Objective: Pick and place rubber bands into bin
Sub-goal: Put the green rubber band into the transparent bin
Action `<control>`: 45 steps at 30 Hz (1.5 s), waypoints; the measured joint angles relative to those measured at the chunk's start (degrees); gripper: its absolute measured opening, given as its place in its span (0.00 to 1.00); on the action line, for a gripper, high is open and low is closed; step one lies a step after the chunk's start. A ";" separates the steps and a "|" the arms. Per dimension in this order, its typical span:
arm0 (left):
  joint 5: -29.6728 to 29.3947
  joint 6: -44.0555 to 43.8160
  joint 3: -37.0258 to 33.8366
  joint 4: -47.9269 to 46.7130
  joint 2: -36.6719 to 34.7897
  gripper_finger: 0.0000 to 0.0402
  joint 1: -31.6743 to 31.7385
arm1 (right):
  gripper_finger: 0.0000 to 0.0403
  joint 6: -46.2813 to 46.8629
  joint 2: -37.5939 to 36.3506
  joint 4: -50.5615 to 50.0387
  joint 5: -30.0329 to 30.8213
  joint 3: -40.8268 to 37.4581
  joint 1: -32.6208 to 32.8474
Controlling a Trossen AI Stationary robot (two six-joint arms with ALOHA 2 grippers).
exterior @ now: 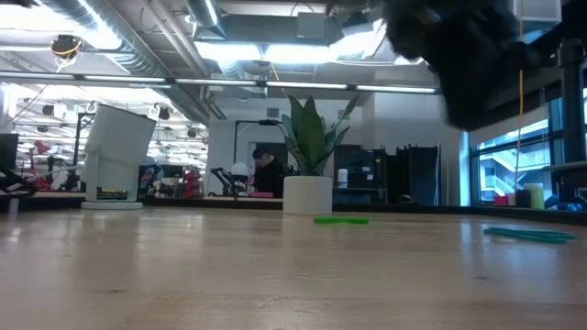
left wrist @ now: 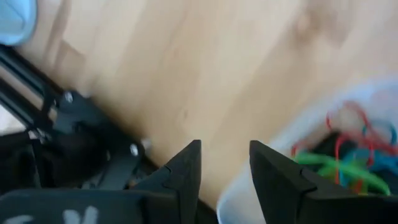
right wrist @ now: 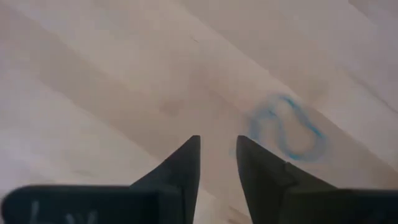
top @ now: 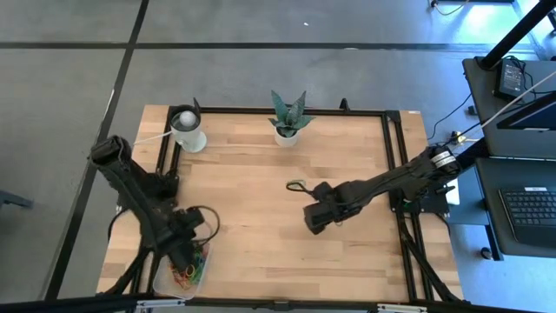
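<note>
Two dark fingers (right wrist: 186,168) of the right claw (right wrist: 217,158) are standing slightly spread with nothing between them, hovering over the worktop (top: 261,165) just beside a loose rubber band (right wrist: 286,127). By the look of it, the picking step is in hand: the claw needs shifting over the band, lowering and pinching. The left claw (left wrist: 225,165) is moving with its fingers spread and empty at the rim of the bin (left wrist: 292,134), near the worktop's front left corner. That clear tub is already holding a tangle of rubber bands (left wrist: 348,155) in green, red and orange.
</note>
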 joint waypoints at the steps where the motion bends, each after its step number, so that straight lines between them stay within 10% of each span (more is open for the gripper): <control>1: -0.49 1.45 0.00 0.08 -0.30 0.32 1.62 | 0.25 -0.40 0.00 -1.60 -1.17 -1.24 -0.10; 9: -3.25 13.67 0.00 2.68 -3.19 0.26 17.91 | 0.02 -9.22 -6.15 3.08 -6.22 -15.46 -0.09; 16: -4.95 25.46 0.02 16.17 -4.87 0.20 32.78 | 0.02 -15.01 -24.08 8.82 -5.63 -30.52 -0.24; 29: -3.70 71.62 0.08 72.13 3.87 0.16 48.69 | 0.07 -15.18 -44.68 10.25 1.61 -46.88 -0.22; 45: 9.12 80.56 31.00 50.87 35.36 0.46 55.79 | 0.07 -21.35 -45.61 13.14 1.80 -47.68 -0.22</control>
